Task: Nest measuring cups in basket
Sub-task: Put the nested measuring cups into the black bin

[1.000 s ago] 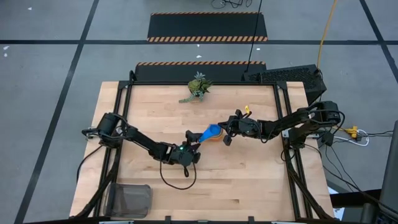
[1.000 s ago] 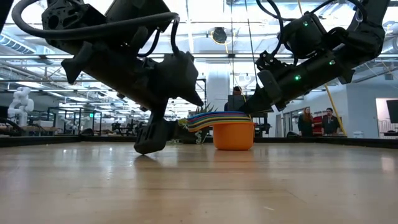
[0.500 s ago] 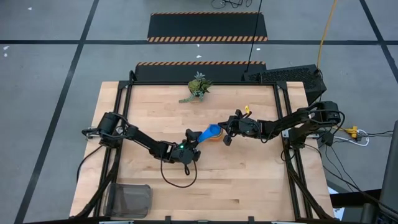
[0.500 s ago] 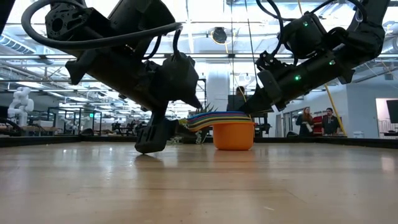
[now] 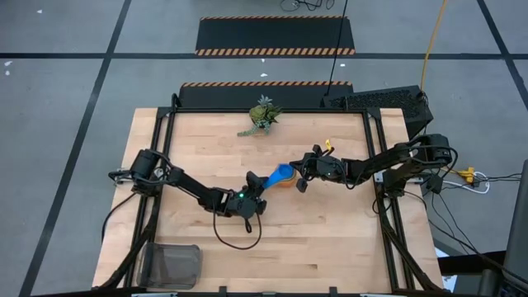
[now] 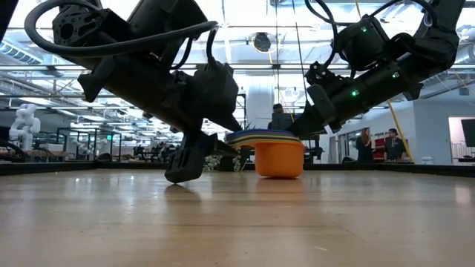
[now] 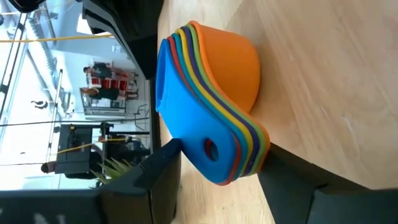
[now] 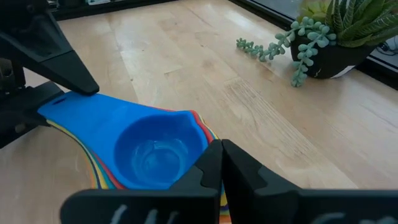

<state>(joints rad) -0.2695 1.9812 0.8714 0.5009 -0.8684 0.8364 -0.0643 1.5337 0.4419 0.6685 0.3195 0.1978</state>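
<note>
Your key relation here is between the left pincer [image 5: 252, 191] and the handles of the nested stack of small plastic measuring cups [image 5: 280, 176], orange outermost and blue on top. The stack sits upright on the light wooden table [image 5: 330, 239] near its middle, and its fanned handles run from the bowls back toward the left arm, so the long axis of the stack points almost straight into that pincer. In the left wrist view the blue handle end with its hanging hole [image 7: 210, 150] lies between the two dark fingers [image 7: 158, 167], one on each side. The jaws stand partly apart around the handles; you cannot yet call it a firm grip from these views, so treat it as a grasp not yet made.

The right pincer [image 8: 221, 163] is clenched with nothing in it, its tips touching or just beside the far rim of the stack, opposite the handles, apparently bracing it. The left arm is the one placed to lift.

The small dark grey mesh basket [image 5: 172, 266] stands at the table's near left corner, well apart from the stack and on the left arm's side. Judging from this, you still have the whole carry ahead: secure the handles, lift, and swing back toward that corner. A small green leafy plant in a pot [image 5: 262, 114] sits at the far edge, clear of that path.
</note>
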